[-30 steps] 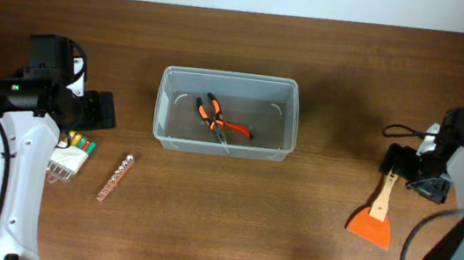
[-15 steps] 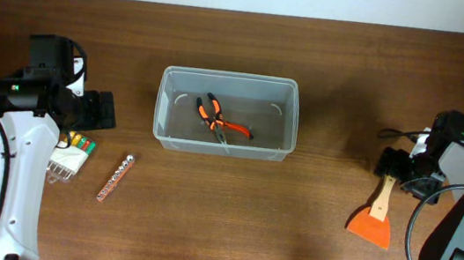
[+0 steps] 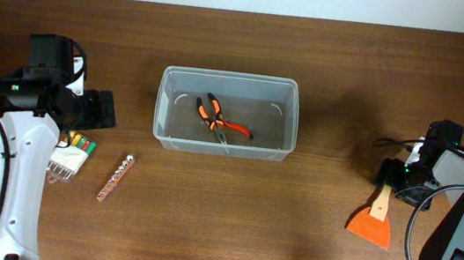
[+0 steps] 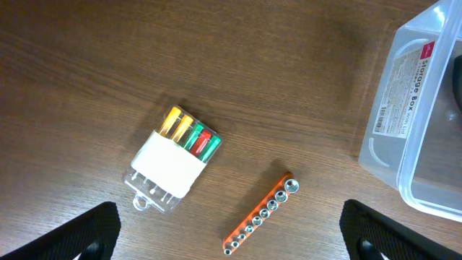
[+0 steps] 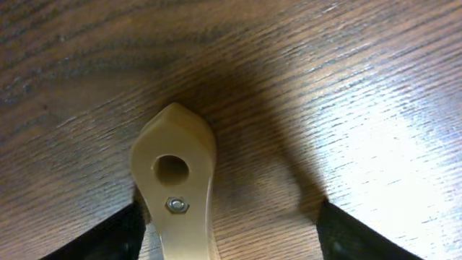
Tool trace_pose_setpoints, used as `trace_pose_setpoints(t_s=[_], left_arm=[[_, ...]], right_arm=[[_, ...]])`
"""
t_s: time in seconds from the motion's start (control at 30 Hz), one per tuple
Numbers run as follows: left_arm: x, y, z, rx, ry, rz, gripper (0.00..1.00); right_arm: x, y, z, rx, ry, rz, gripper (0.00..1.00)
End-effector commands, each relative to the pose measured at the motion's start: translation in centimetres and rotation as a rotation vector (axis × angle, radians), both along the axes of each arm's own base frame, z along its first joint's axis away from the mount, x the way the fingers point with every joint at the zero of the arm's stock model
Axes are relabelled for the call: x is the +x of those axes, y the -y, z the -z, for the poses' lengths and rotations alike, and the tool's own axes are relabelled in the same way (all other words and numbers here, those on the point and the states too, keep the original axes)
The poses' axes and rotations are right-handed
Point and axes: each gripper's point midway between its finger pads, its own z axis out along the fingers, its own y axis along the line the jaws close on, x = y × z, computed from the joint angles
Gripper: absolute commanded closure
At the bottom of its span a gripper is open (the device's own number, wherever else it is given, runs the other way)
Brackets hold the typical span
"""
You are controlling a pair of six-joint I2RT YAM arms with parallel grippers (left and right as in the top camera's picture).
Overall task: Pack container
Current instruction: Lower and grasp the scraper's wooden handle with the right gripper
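The clear plastic container [image 3: 229,77] stands mid-table with orange-handled pliers [image 3: 220,121] inside; its corner shows in the left wrist view [image 4: 426,144]. My left gripper [image 3: 107,110] is open and empty, well left of the container; in the left wrist view [image 4: 232,245] it hovers above an orange socket rail [image 4: 260,214]. My right gripper [image 3: 385,175] is open, its fingers on either side of the top end of the wooden handle [image 5: 175,180] of an orange-bladed scraper [image 3: 372,220]. In the right wrist view [image 5: 231,242] the handle lies close to the left finger [image 5: 108,235].
A clear case of coloured bits [image 3: 69,156] lies at the left, also in the left wrist view [image 4: 173,160]. The socket rail [image 3: 115,176] lies slanted beside it. A cable [image 3: 395,141] loops near the right arm.
My right gripper has moved slightly left and toward the front, settling around the scraper handle's end. The left arm, the container and the tools have not moved.
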Motion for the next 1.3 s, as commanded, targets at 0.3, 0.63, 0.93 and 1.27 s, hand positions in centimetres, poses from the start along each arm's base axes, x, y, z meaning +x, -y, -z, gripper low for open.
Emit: trace_pose_setpoints(t_s=[0.3,0.63,0.93,1.27], left_arm=[[0.02,0.10,-0.02,0.000,0.001,0.020,0.01],[0.00,0.11,-0.01,0.000,0.000,0.021,0.01],[-0.02,0.11,0.00,0.000,-0.001,0.021,0.01],[-0.03,0.10,0.00,0.001,-0.001,0.021,0.01]], right_arm=[[-1.28,-1.75,1.24,0.092,-0.036,0.010,0.60],[-1.37,-1.86,1.24,0.098,-0.039,0.011,0.73],[-1.40,-1.87,1.23,0.099,-0.041,0.011,0.78],[-1.04,-2.06,1.20,0.111,-0.024,0.010,0.90]])
